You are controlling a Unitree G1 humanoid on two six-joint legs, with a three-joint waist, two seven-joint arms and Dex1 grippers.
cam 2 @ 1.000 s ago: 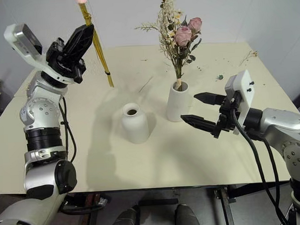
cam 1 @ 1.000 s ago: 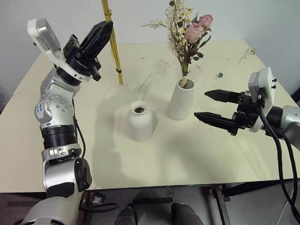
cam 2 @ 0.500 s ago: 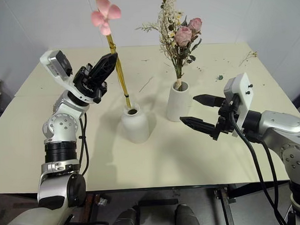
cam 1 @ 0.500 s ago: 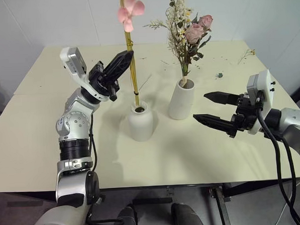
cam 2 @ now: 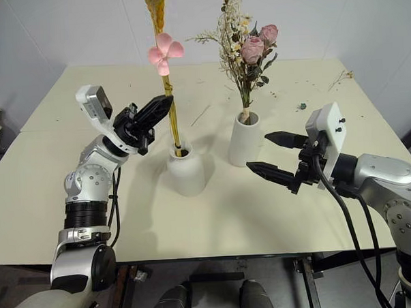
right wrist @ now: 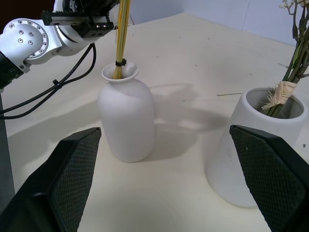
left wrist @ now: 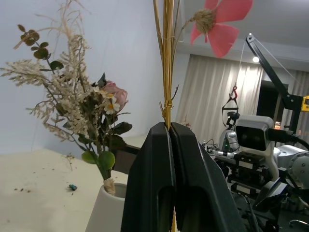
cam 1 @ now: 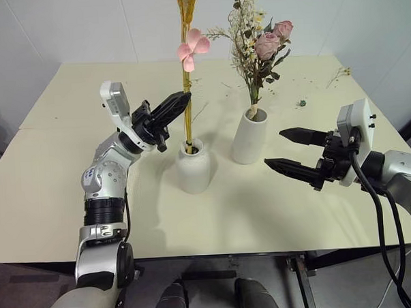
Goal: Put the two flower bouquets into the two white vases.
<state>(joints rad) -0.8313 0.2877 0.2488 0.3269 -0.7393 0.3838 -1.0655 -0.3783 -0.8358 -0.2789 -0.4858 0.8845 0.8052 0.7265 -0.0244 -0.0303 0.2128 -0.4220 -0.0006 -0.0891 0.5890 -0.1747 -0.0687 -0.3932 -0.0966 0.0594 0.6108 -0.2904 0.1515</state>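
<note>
Stalks of the slim yellow wheat bundle [cam 1: 186,93], clamped in your left gripper [cam 1: 178,103] above the rounded narrow-necked white vase [cam 1: 193,167], look light and brittle, so keep hold low; your right gripper [cam 1: 295,152] gapes empty.

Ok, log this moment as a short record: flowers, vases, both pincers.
rose bouquet: standing in the tall vase
wheat bundle: lower end inside the neck of the round vase, upright
left pincer: shut on the wheat bundle, above the round vase
right pincer: open, empty, beside the tall vase
table: bits of plant litter at the far side
</note>
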